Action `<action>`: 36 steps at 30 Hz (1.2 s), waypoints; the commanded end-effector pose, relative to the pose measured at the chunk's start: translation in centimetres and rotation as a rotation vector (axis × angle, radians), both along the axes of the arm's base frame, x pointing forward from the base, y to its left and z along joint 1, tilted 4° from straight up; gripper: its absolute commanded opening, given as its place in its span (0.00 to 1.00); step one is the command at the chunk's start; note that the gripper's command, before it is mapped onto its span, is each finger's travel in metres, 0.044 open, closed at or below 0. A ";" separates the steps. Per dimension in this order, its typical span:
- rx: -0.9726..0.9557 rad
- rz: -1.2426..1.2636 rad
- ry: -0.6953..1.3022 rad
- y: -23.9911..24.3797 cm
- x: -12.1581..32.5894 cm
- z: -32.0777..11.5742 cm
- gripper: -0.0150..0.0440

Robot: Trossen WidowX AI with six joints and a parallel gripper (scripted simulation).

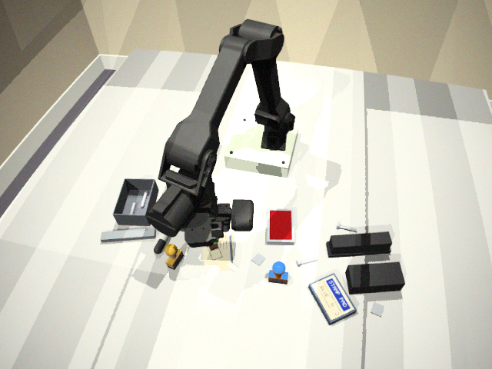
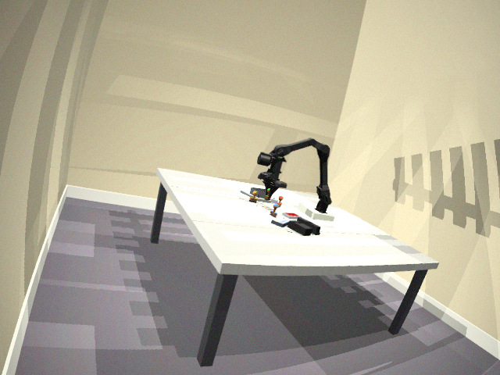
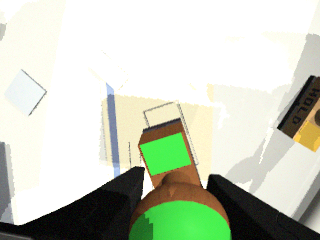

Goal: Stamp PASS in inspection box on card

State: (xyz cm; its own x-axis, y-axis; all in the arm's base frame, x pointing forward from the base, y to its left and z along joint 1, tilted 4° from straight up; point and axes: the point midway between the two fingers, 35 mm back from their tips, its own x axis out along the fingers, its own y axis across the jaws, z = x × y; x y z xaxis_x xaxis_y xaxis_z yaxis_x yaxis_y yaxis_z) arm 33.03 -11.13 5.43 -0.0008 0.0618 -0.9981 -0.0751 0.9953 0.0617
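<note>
My gripper point(image 3: 175, 181) point(image 1: 216, 239) point(image 2: 268, 194) is shut on the PASS stamp point(image 3: 164, 155) point(image 1: 214, 250), which has a green knob, a brown body and a green label. It holds the stamp upright, low over the cream card point(image 3: 196, 127) point(image 1: 222, 260). The card has a blue stripe along one side. In the wrist view the stamp's base is over the inspection box, with the outline point(image 3: 162, 106) showing past its far edge and along its right side. I cannot tell whether the base touches the card. The red ink pad point(image 1: 280, 224) point(image 2: 290, 214) lies to the right of the card.
A yellow HOLD stamp point(image 1: 172, 255) point(image 3: 308, 123) and a blue stamp point(image 1: 278, 271) stand near the card. A grey bin point(image 1: 134, 200), a grey bar point(image 1: 127, 234) and a marker point(image 1: 159, 246) lie left. Two black blocks point(image 1: 358, 243) point(image 1: 374, 277), a stamp tin point(image 1: 332, 297) and bolts lie right.
</note>
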 end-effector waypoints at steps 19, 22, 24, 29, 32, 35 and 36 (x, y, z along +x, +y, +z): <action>-0.003 0.004 0.002 0.1 -0.1 -1.5 0.25; -0.003 0.004 0.002 0.1 -0.1 -1.7 0.25; -0.003 0.004 0.002 0.1 -0.1 -1.9 0.25; -0.003 0.004 0.001 0.1 -0.2 -2.2 0.25; -0.003 0.004 0.001 0.1 -0.2 -2.4 0.25; -0.004 0.004 0.000 0.1 -0.2 -2.6 0.25; -0.004 0.004 0.000 0.1 -0.2 -2.7 0.25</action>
